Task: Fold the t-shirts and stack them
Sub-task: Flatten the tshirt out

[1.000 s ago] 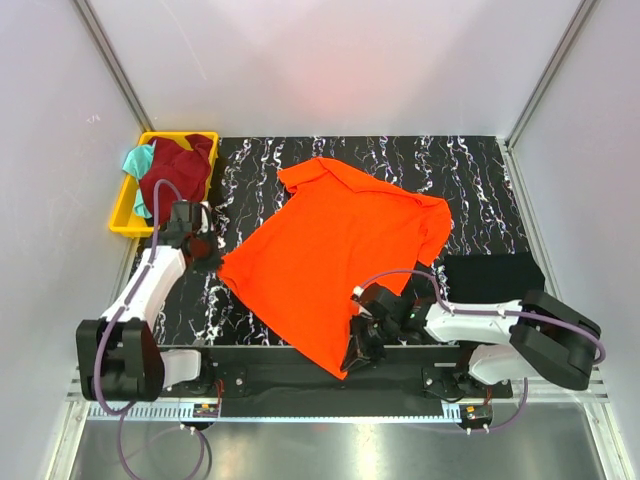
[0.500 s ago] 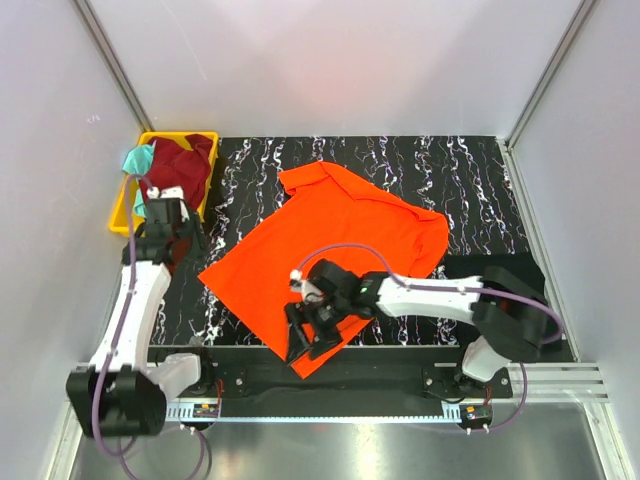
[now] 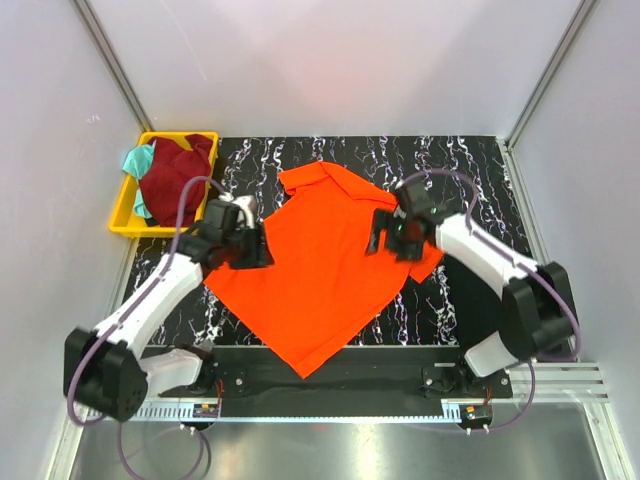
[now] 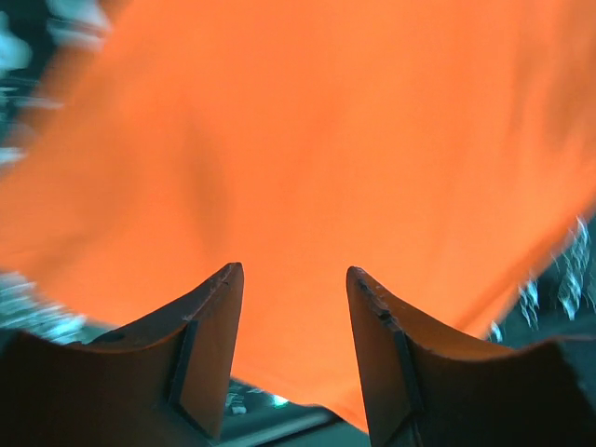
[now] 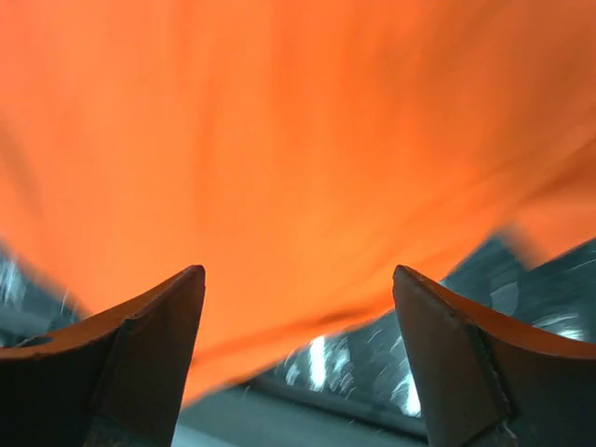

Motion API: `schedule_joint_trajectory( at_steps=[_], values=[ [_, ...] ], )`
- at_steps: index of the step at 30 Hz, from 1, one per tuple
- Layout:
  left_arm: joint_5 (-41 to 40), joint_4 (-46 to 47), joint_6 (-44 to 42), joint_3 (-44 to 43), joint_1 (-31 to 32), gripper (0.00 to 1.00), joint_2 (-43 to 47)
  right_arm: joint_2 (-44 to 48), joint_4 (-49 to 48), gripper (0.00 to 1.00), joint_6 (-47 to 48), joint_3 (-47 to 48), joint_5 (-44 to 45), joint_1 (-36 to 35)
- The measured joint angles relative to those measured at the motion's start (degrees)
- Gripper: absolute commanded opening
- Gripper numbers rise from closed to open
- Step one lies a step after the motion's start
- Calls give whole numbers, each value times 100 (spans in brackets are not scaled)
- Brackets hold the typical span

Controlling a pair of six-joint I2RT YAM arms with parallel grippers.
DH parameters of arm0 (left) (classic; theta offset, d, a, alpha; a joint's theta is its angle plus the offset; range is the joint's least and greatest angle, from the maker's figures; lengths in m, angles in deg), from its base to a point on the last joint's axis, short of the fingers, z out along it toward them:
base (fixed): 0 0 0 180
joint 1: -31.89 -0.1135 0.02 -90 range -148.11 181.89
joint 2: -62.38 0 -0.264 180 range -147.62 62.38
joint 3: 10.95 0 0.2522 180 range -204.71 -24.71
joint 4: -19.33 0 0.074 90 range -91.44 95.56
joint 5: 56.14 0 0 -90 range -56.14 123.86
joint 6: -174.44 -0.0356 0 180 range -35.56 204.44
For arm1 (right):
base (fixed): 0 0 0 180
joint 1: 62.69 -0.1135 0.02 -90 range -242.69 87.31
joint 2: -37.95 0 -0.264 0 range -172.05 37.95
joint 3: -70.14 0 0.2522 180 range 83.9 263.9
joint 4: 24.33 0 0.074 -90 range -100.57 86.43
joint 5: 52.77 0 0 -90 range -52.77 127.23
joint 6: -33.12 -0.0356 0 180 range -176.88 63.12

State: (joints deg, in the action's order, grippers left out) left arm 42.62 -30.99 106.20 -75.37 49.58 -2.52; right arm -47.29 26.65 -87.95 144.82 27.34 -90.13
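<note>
Orange t-shirt point(image 3: 320, 275) fills the middle of your table point(image 3: 470, 165), spread mostly flat and turned at an angle. Its collar points to the far side and one hem corner reaches the near edge between the two arm bases. The cloth shows a few soft wrinkles, and the right sleeve looks bunched where it lies.

Your left tool point(image 3: 243, 247) sits over the left edge of that shirt, between the left hem corner and the left sleeve. From the left wrist camera you can see its fingers point(image 4: 212, 340) standing apart with nothing between them, only orange cloth below and beyond, and a strip of dark table at the lower right. Whether the fingertips touch the fabric you cannot tell, as the view is blurred.

Your right tool point(image 3: 392, 233) is over the right side of the shirt, just beside the right sleeve. Its fingers point(image 5: 154, 340) are spread wide, wider than the left pair, and they also grip nothing. Orange cloth covers most of that wrist view, with the marbled table showing along the lower edge.

Look to the far left corner and you will find the yellow bin point(image 3: 122, 214). The maroon t-shirt point(image 3: 178, 170) is heaped in it, draped over its far rim, and the teal t-shirt point(image 3: 136, 160) pokes out at its left side. Both lie well apart from the orange one.
</note>
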Motion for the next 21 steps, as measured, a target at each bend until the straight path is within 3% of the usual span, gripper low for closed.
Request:
schedule_joint_trajectory(
  at_steps=[3,4,5,12,15,21],
  values=[
    [334,221,190,57,417,53,-455,-605,131,77,439,763,758,605],
    [404,280,225,57,457,53,-601,-887,138,66,597,1060,970,798],
    [437,339,232,57,470,53,-713,-1165,120,64,739,1333,1139,953],
    [455,595,118,-389,448,49,-2002,-3252,175,66,1403,3233,1565,1412],
    [450,879,122,-579,378,43,-2542,-3635,175,66,1419,3646,1469,1311],
    [476,1102,94,-675,-70,43,-3324,-4166,289,66,1434,4719,1499,942]
  ],
)
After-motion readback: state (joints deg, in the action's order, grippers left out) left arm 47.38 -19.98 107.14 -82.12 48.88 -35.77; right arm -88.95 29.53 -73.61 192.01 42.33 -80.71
